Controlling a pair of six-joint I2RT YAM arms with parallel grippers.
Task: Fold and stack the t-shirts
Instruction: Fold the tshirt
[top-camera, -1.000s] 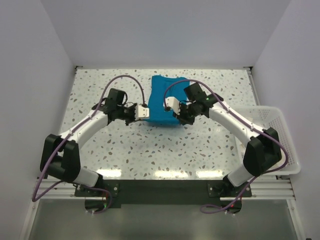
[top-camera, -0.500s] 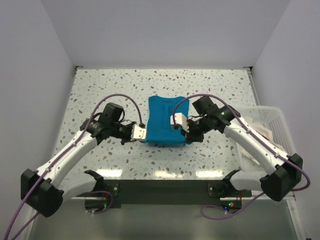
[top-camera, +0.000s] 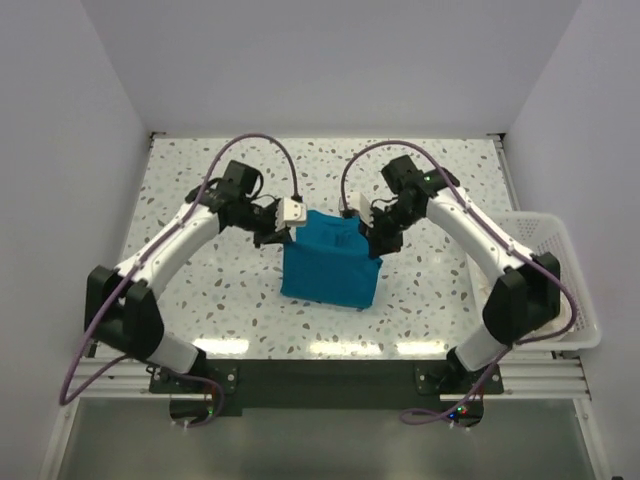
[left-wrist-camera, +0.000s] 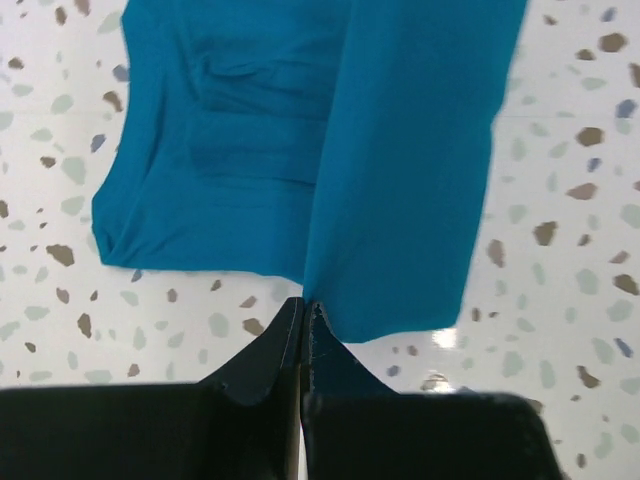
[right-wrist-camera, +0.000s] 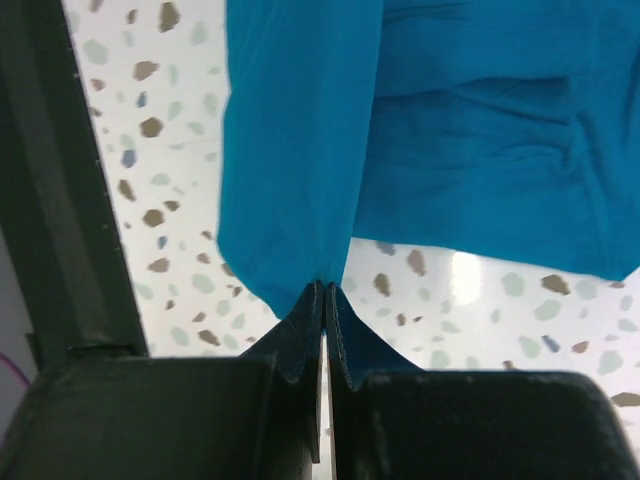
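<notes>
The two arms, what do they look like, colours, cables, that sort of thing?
The left arm and right arm are white tubular links with chunky black joints. A purple cable loops along each. The left pincer and right pincer each have a white block and black fingers tapering to thin wedge tips.

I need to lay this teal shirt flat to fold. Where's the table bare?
Bare table runs along the far edge, and in a strip between the teal t-shirt and the near edge. The middle is crowded: the left gripper and right gripper pinch the shirt's upper corners there. The mesh basket sits at the right edge.
</notes>
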